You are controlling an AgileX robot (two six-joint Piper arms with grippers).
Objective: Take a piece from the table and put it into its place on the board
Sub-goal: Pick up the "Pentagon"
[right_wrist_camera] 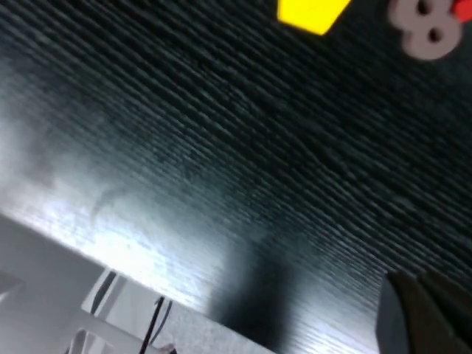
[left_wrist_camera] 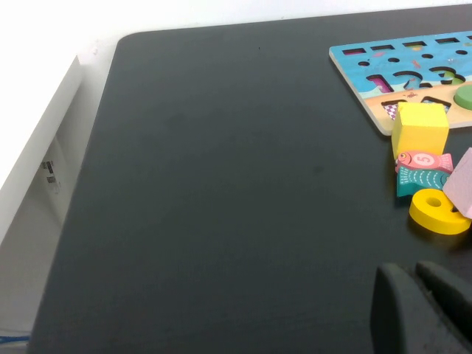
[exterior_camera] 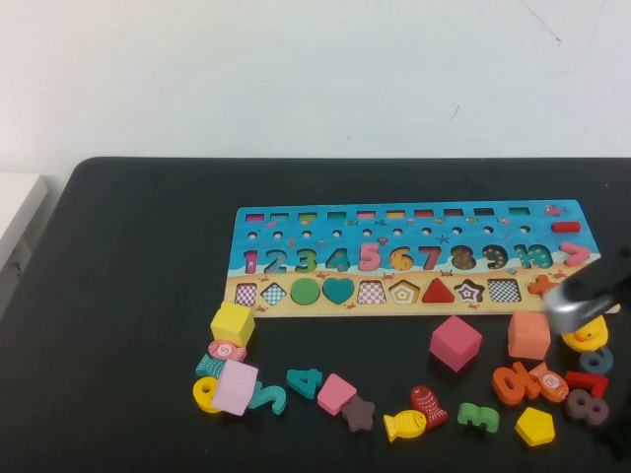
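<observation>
My right claw (exterior_camera: 582, 301) is hanging at the right edge of the high view, blurred, over the lower right end of the board (exterior_camera: 414, 222) and just above a yellow duck (exterior_camera: 589, 335). I cannot tell whether it is clenched or released; only a dark fingertip (right_wrist_camera: 420, 313) is showing in the lower right corner of its wrist view. My left claw (left_wrist_camera: 424, 310) is out of the high view altogether; its dark tips are showing at the lower right of the left wrist view, sitting close together over bare counter (left_wrist_camera: 221, 184), and I cannot tell its state either.

The piece (exterior_camera: 534, 426), a flat yellow pentagon, is lying on the counter at the lower right of the high view, below my right claw and well apart from it. It is sitting between a green 3 (exterior_camera: 478, 417) on its left and a grey 8 (exterior_camera: 587, 405) on its right. In the right wrist view its corner (right_wrist_camera: 310, 13) is peeking in at the top, with the 8 (right_wrist_camera: 428, 29) near it.

The board's pentagon slot (exterior_camera: 403, 292) is sitting open in the tan strip, between a checkered square slot and a red triangle (exterior_camera: 437, 291). Loose blocks are lying below the board, among them a yellow cube (exterior_camera: 233, 323) and a pink cube (exterior_camera: 455, 342).
</observation>
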